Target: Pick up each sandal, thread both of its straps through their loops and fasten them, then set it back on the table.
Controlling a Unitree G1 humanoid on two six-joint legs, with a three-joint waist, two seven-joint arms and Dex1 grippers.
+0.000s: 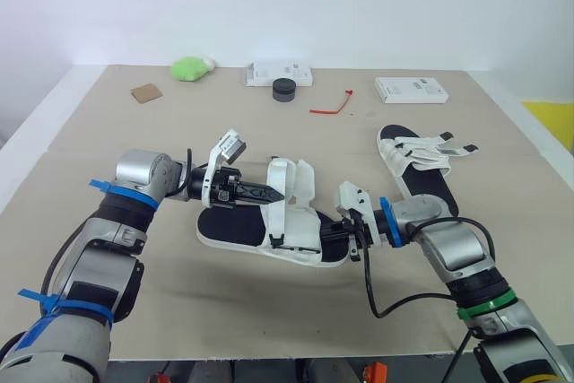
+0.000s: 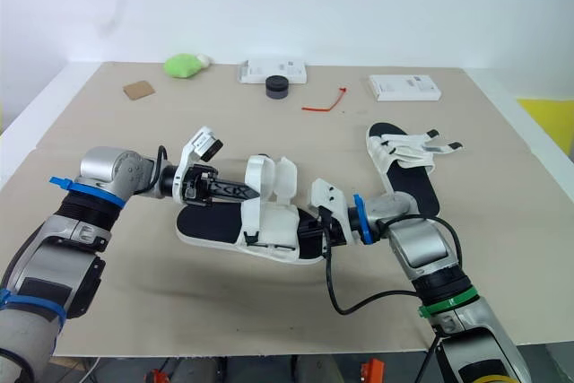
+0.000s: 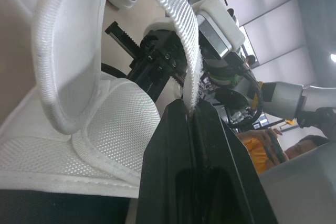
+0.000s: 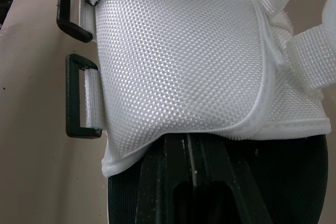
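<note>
A white-and-black sandal [image 1: 235, 226] lies at the table's middle with its white mesh upper [image 4: 178, 56] raised. My left gripper [image 1: 278, 195] comes in from the left and is shut on one white strap [image 3: 185, 61], which rises from the fingertips. My right gripper [image 1: 334, 231] reaches in from the right and is shut with its fingertips under the mesh flap. Two black loops [image 4: 79, 95] hang off the flap's side with no strap through them. The second sandal [image 1: 421, 172] lies flat at the right, straps loose.
Along the far side of the table [image 1: 134, 311] sit a green lump [image 1: 190, 67], a brown card [image 1: 145, 92], a white box [image 1: 278, 73], a black round piece [image 1: 284, 89], a red tie [image 1: 332, 107] and another white box [image 1: 410, 89].
</note>
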